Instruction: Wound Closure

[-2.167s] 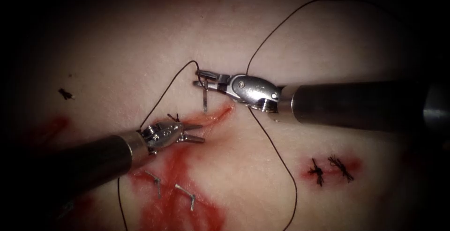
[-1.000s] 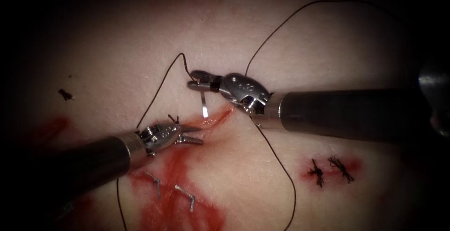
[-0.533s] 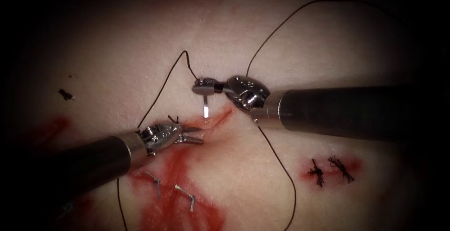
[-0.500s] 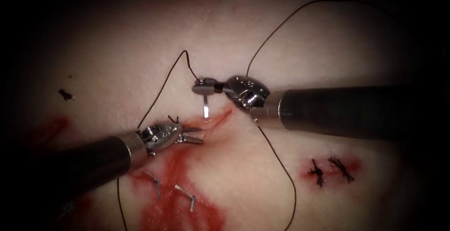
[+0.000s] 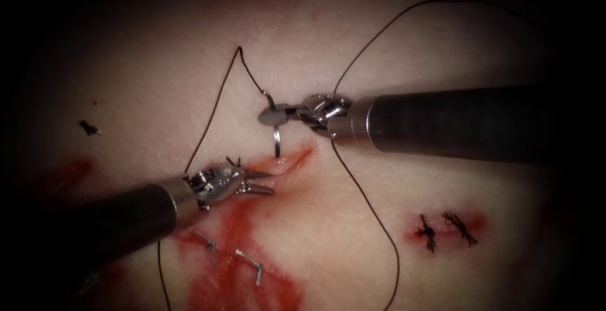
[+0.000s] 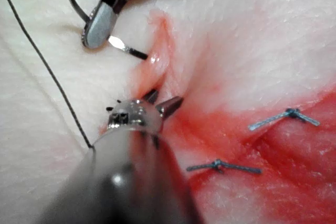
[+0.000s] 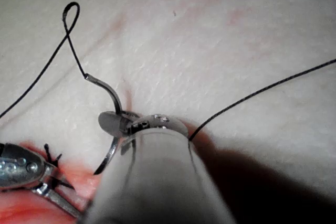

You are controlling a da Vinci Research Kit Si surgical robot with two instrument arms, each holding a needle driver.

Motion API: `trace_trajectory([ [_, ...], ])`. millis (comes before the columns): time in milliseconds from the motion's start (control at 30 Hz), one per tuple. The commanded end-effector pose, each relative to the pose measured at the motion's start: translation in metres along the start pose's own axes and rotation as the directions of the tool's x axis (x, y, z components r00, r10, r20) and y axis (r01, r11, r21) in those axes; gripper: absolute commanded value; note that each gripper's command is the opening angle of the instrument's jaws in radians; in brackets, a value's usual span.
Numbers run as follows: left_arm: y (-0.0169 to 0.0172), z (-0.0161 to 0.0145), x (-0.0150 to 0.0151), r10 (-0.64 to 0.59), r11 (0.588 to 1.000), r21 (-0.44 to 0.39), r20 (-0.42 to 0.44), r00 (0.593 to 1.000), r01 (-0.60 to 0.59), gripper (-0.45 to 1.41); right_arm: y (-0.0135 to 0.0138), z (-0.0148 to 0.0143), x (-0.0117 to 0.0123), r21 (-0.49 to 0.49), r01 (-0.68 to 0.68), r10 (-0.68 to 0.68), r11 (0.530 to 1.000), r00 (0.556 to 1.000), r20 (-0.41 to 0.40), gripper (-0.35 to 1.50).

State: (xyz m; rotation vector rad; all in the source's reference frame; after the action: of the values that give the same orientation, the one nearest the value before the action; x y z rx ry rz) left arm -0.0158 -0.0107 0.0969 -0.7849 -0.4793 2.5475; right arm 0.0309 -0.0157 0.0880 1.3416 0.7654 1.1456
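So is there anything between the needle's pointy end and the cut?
Nothing visible. The right end effector holds the needle around its middle, and the point hangs just above the cut. The left end effector, open, sits lower along the cut.

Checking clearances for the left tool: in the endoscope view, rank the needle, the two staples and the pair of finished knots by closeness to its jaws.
From the left tool:
1. Needle, just above, held by the right tool.
2. Staples, below in red fluid.
3. Knots, far right.

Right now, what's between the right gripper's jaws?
The right gripper is shut on the needle around its middle, point just above the cut. The clamped stretch is hidden.
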Motion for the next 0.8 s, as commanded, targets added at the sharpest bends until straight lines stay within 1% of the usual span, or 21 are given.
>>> trace_trajectory([
  [33,-0.0001,0.0009,0.0,0.0,1.0,-0.001,-0.001,1.0,0.0,0.27,0.0003,0.0008,0.0003,0.013,-0.014,0.014,1.0,1.0,0.0,-0.35],
  [233,-0.0001,0.001,0.0001,0.0,1.0,-0.001,-0.001,1.0,0.0,0.27,-0.0015,0.0008,0.0001,0.081,-0.122,0.121,0.989,0.993,0.018,-0.35],
  [300,-0.0001,0.001,0.0001,0.0,1.0,0.0,-0.001,1.0,0.0,0.27,-0.002,0.0011,-0.0003,0.12,-0.169,0.167,0.978,0.986,0.024,-0.35],
  [467,-0.0001,0.001,0.0001,0.0,1.0,-0.001,-0.001,1.0,0.0,0.27,-0.0022,0.0015,-0.0008,0.164,-0.209,0.206,0.964,0.978,0.036,-0.35],
  [800,-0.0002,0.0009,0.0001,0.001,1.0,-0.002,-0.001,1.0,-0.001,0.27,-0.0031,0.003,-0.0024,0.208,-0.274,0.265,0.939,0.962,0.068,-0.35],
])
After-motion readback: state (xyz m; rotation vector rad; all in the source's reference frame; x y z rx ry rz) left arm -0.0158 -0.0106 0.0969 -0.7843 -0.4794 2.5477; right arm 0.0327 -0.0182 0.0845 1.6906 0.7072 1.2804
